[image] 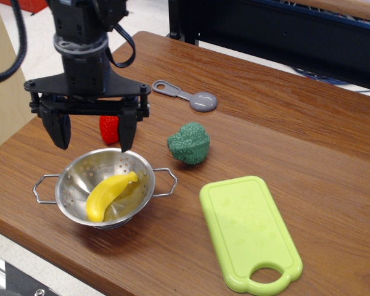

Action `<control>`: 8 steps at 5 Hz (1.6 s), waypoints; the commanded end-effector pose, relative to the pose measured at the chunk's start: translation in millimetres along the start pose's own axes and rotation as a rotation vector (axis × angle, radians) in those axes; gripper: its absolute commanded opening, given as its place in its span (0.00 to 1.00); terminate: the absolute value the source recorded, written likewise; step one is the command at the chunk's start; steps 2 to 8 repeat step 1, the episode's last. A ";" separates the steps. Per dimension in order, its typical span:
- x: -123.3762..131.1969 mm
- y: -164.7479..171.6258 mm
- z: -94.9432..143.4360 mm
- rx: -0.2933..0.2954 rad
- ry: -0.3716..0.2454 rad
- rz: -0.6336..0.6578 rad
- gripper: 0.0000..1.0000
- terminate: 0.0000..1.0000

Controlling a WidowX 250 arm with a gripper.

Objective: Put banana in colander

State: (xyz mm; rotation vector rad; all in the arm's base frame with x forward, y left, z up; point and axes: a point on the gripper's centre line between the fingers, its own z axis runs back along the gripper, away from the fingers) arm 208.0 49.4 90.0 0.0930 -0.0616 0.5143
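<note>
1. The banana (110,195) lies inside the colander (74,179) on the desk (283,123); the gripper (94,131) hovers above, fingers (127,128) apart and empty.
2. Risk — a low sideways retreat could clip the rim; the light bowl might tip, spilling the fruit.

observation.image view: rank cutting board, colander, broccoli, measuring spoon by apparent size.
1. cutting board
2. colander, nearly as large with its handles
3. broccoli and measuring spoon: too alike to rank; the spoon is longer, thinner and farther away.
</note>
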 end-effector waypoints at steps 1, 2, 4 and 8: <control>17.7 2.8 15.7 -0.017 -0.048 0.007 1.00 1.00; 17.7 2.8 15.7 -0.017 -0.048 0.007 1.00 1.00; 17.7 2.8 15.7 -0.017 -0.048 0.007 1.00 1.00; 17.7 2.8 15.7 -0.017 -0.048 0.007 1.00 1.00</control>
